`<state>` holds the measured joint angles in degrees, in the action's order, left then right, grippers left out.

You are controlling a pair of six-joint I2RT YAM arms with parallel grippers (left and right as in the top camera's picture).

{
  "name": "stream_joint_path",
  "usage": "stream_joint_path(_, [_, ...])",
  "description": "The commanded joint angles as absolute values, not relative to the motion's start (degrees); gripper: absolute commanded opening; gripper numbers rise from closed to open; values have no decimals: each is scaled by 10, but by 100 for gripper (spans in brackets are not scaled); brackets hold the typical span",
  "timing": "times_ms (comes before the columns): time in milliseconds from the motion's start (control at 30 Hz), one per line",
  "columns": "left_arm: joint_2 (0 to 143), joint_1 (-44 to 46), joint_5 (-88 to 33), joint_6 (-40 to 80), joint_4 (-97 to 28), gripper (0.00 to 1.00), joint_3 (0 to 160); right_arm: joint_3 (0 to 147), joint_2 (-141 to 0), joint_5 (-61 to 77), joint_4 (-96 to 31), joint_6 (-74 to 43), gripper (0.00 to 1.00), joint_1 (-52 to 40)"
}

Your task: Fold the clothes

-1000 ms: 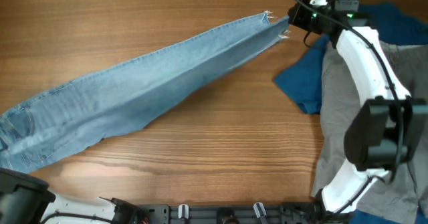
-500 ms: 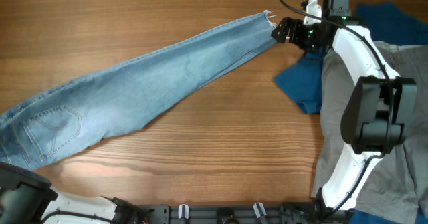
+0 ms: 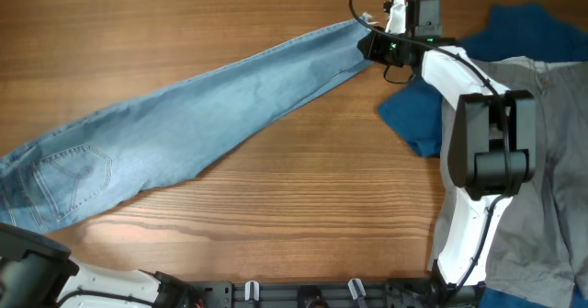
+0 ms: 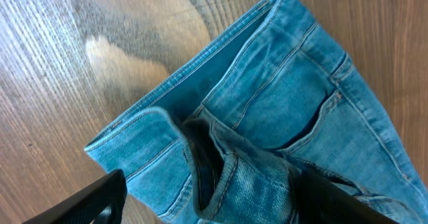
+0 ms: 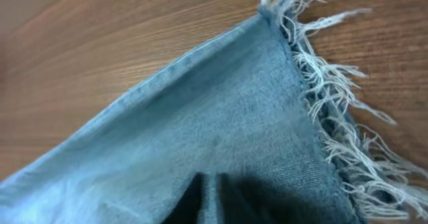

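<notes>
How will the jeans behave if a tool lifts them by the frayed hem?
Probably floppy: the jeans lie flat and bunch into soft folds at the waistband, so the long leg should sag and drag. The frayed hem looks thin and stringy, so a grip there might slip.

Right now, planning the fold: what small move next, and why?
Probably lower the right gripper slightly and close it on the hem: it appears a little open above the frayed hem, and the jeans lie stretched full length, unfolded.
</notes>
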<state>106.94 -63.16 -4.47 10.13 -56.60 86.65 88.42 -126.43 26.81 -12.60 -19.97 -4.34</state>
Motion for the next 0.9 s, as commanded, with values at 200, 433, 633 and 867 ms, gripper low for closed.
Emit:
stream_joint_path(200, [1072,-631,-53,91,-576,83,872,889,-1256,270,-209,-225,70,-24])
stream_joint_path(433, [1072,-631,-53,62,-581,82,872,889,-1261,322,-132,-203,4,-24])
stream_joint_path(633, [1072,-632,-51,28,-589,100,872,889,-1231,335,-131,-197,4,20])
stream_joint_path(867, [1072,-632,-71,13,-630,64,872,889,-1232,352,-256,-140,50,14])
